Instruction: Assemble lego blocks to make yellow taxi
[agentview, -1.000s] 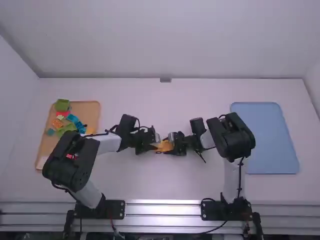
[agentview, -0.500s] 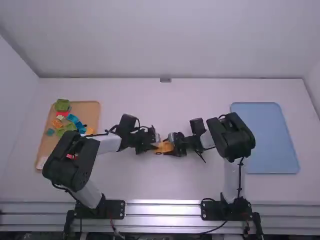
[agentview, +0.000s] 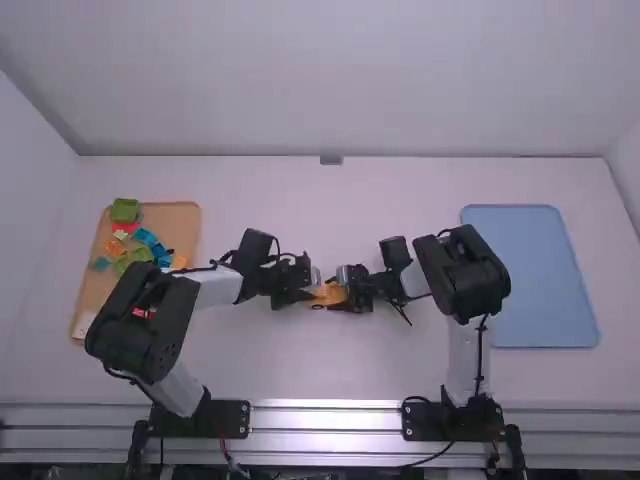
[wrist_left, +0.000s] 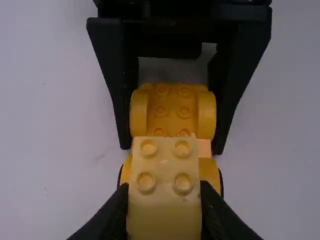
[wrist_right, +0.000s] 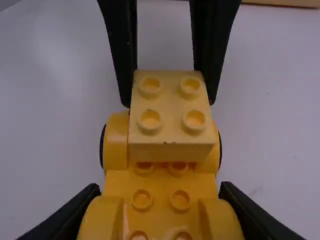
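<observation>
Pinching a pale yellow plastic block with four round studs on top (wrist_right: 170, 112) between its fingers, the left end effector (agentview: 313, 293) faced the right end effector (agentview: 343, 294) near the middle of the white tabletop (agentview: 330, 365); the right one was closed on the sides of a deeper yellow, black-wheeled plastic car base (wrist_right: 161, 201); the block sat over the base's end nearer the left arm, though whether it was fully pressed down could not be told. Loose coloured plastic blocks (agentview: 125, 210) lay in a tan tray (agentview: 182, 212) toward the left; a flat blue tray (agentview: 530, 280) lay at the right.
</observation>
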